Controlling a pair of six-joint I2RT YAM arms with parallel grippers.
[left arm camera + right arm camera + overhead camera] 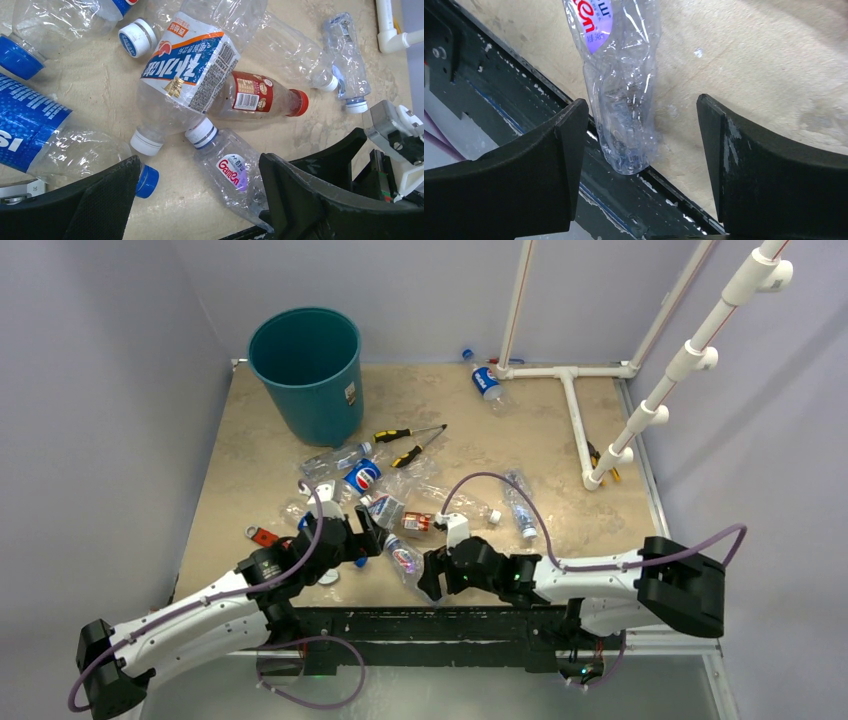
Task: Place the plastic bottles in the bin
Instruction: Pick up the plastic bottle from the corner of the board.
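Note:
Several clear plastic bottles lie in a heap mid-table (400, 502). The teal bin (305, 370) stands upright at the far left. A crushed bottle with a red-lettered purple label (232, 172) (403, 560) lies at the near edge, its base (624, 100) overhanging the black rim. My left gripper (199, 161) (355, 537) is open over its neck end, the bottle close to the right finger. My right gripper (641, 105) (432, 578) is open around its base, nearer the left finger. Neither grips it.
In the heap are a blue-labelled bottle (25, 130), a white-and-orange-labelled one (190, 65) and a red-labelled one (255, 97). Another bottle (487, 383) lies far back by the white pipe frame (570, 400). Screwdrivers (410, 440) and a red wrench (262, 536) lie nearby.

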